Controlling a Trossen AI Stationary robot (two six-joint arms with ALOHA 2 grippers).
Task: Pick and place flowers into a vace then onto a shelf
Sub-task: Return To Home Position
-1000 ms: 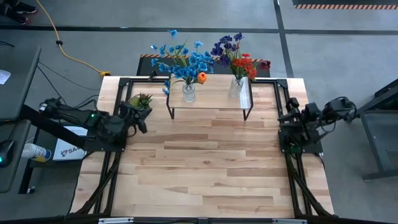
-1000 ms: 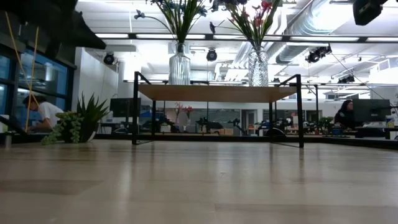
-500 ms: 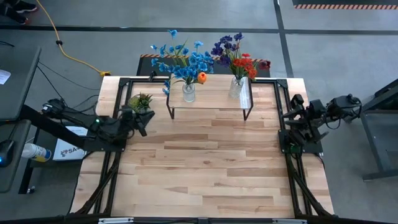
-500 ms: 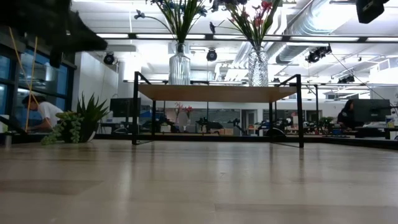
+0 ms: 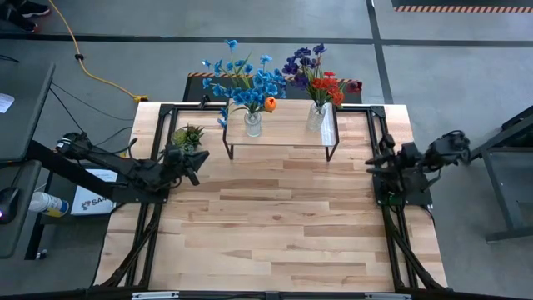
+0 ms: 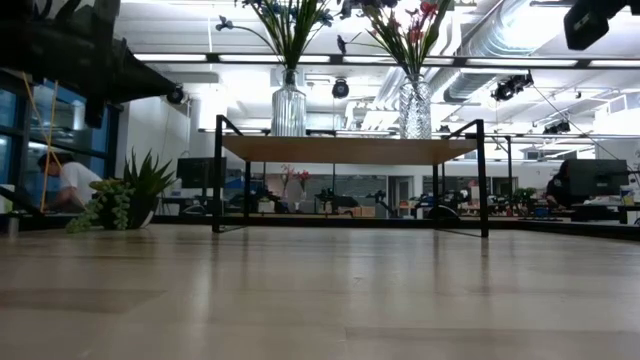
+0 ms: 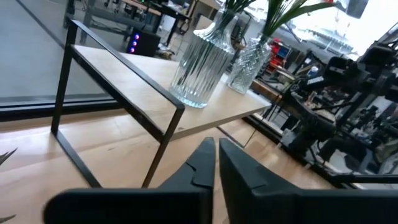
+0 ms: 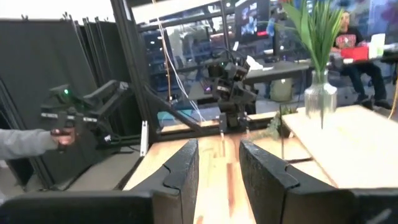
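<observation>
The shelf (image 5: 281, 127) stands at the table's far middle on thin black legs. Two glass vases rest on it by their bases. The ribbed one (image 5: 252, 124) holds the blue flowers with one orange bloom (image 5: 243, 81). The other vase (image 5: 316, 117) holds the red and purple flowers (image 5: 320, 75). My left gripper (image 5: 194, 167) hangs shut near the table's left edge, in front of the shelf's left end, and its wrist view shows the shelf (image 7: 124, 74) and both vases ahead. My right gripper (image 5: 372, 158) hovers open and empty at the table's right edge.
A small spiky potted plant (image 5: 188, 136) sits on the table just beyond my left gripper. Black frame rails run along the left and right table edges. A person's hand holding a device (image 8: 56, 134) shows beyond the table. The near half of the table is bare wood.
My left arm has sunk toward the table and its gripper has tipped toward level, staying near the left edge. The flowers, vases and shelf have kept still.
</observation>
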